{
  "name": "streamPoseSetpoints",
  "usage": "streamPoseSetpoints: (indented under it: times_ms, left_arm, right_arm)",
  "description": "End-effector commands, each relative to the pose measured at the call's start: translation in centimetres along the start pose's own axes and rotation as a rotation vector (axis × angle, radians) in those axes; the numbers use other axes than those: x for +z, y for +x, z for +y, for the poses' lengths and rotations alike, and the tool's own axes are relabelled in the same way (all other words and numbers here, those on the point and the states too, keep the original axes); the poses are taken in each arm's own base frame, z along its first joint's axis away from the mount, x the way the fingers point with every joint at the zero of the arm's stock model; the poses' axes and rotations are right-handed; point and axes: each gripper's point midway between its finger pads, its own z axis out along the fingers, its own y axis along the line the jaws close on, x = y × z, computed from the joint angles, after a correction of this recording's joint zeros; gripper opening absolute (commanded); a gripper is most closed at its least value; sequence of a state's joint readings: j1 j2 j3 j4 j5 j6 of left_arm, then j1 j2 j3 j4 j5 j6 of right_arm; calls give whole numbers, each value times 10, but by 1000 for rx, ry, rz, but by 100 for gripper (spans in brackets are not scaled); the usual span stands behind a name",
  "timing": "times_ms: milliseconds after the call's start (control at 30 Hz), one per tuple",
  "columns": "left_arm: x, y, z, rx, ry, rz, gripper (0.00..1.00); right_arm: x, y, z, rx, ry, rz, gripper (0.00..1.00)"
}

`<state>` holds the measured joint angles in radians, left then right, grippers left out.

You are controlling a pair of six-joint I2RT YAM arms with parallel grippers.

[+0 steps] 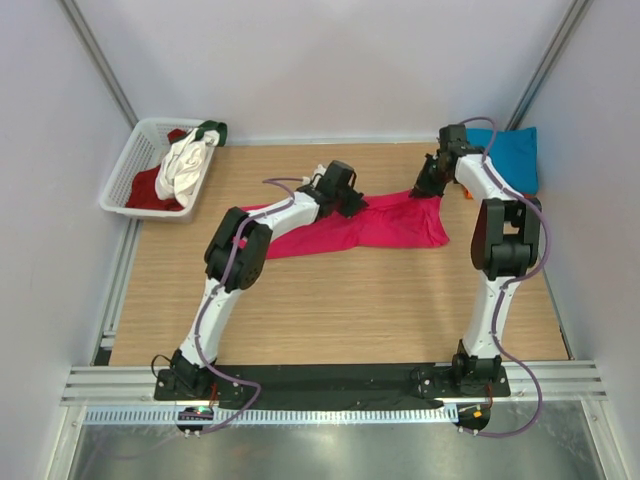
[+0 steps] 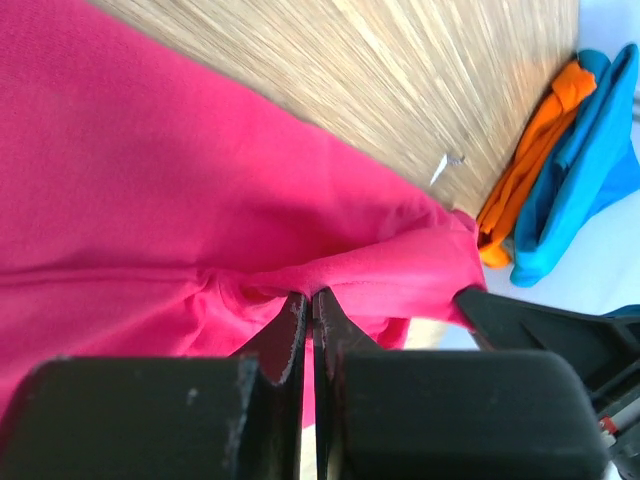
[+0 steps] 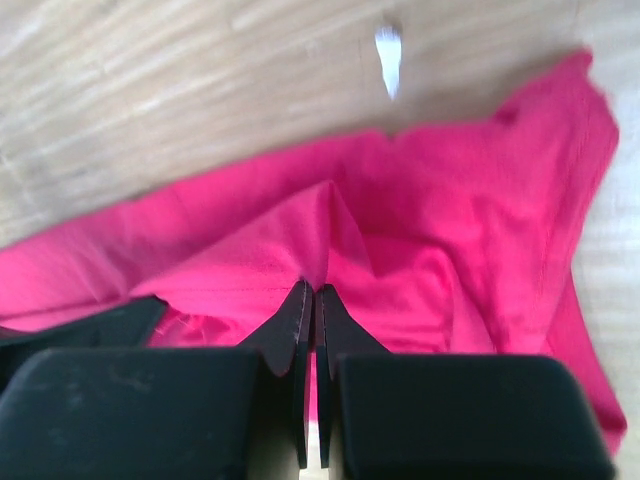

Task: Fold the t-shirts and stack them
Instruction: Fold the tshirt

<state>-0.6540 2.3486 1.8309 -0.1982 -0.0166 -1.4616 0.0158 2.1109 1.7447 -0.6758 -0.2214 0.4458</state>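
Over wooden table [image 1: 350, 300], outstretched left gripper [image 2: 305, 298] and right gripper [image 3: 309, 290] pinch pink t-shirt [image 1: 395, 225].

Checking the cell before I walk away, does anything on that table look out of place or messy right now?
One small thing: a white scrap lies on the bare wood table just past the pink t-shirt, loose litter by the look of it. The white shirt also droops over the basket rim.

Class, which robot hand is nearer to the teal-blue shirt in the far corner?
Right. The right hand is close beside the teal-blue shirt; the left hand is much farther to its left.
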Motion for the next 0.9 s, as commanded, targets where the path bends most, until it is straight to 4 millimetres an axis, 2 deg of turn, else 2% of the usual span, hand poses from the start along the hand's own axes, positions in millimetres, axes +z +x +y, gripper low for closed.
streamPoseSetpoints:
  times_ms: [0,67,200,467,700,800,833,867]
  left_arm:
    - [-44,-14,-51,73,134,-22,0]
    - [-48,-9,-51,100,141,4,0]
    - [-54,-3,-37,110,117,29,0]
    - [-54,20,-13,174,86,104,0]
    - [-55,31,9,201,38,141,0]
    - [-59,30,10,224,34,139,9]
    - [-61,29,8,233,38,138,19]
    - [-64,29,8,259,35,137,29]
  right_arm:
    - [-44,-6,15,-31,-46,-53,1]
    - [-50,-1,14,-34,-45,-48,1]
    - [-57,11,10,-30,-36,-27,1]
    - [-49,52,-18,-14,37,69,1]
    - [-51,76,-31,-20,66,117,1]
    - [-50,82,-38,-24,90,132,11]
    - [-51,82,-38,-32,93,134,18]
    - [-54,78,-36,-36,91,127,31]
